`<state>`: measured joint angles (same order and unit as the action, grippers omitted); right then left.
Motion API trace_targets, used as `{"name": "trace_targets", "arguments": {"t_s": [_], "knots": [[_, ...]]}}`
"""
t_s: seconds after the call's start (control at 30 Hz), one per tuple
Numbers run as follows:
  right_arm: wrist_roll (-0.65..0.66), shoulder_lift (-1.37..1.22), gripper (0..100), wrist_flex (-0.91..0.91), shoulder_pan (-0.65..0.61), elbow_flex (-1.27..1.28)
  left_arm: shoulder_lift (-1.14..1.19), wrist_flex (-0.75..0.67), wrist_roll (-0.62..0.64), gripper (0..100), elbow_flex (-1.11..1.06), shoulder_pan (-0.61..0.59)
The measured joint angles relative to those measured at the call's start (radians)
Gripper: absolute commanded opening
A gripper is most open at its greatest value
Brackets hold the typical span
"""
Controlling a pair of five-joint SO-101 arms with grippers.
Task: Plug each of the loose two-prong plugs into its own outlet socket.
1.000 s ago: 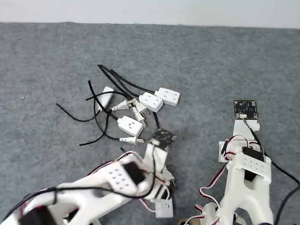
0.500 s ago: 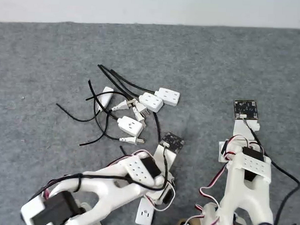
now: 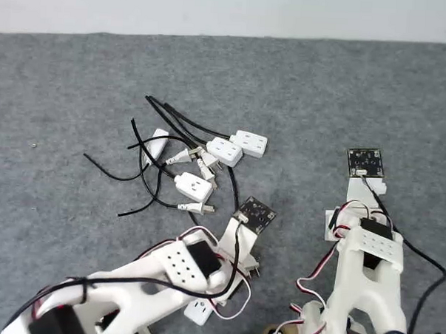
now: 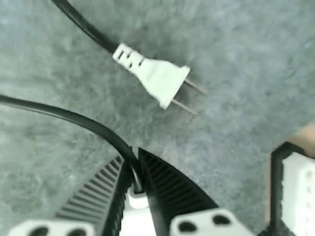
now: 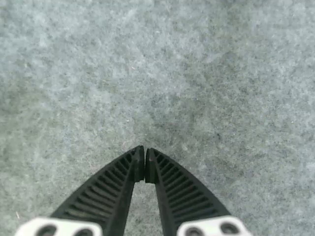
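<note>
I take this for a robotics lab bench: a grey felt mat (image 3: 345, 91) covers the table, a plain white wall (image 3: 230, 12) stands at the far edge, and the arms' servo wiring (image 3: 338, 216) is bare.

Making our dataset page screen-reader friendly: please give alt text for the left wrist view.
The left gripper is shut on a black cord that curves in across the grey carpet. Just beyond it, not touching it, a white two-prong plug lies loose on the carpet, prongs bare, with its own black cord trailing away.
</note>
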<state>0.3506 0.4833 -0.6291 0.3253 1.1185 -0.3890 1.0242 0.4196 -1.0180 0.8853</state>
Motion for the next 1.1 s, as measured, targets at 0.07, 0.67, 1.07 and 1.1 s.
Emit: {"name": "trace_targets", "arguments": {"t_s": [0.07, 0.67, 1.07, 1.1], "knots": [[0.0, 0.0, 1.1, 0.0, 0.0, 0.0, -0.043, 0.006, 0.0, 1, 0.0, -0.005], [0.0, 0.0, 1.1, 0.0, 0.0, 0.0, -0.275, -0.807, -0.575, 2, -0.249, -0.508], [0.0, 0.0, 1.1, 0.0, 0.0, 0.0, -0.279, -0.991, -0.575, 15, -0.417, -0.516], [0.0, 0.0, 1.1, 0.0, 0.0, 0.0, -0.279, -0.993, -0.559, 18, -0.417, -0.516]]}}
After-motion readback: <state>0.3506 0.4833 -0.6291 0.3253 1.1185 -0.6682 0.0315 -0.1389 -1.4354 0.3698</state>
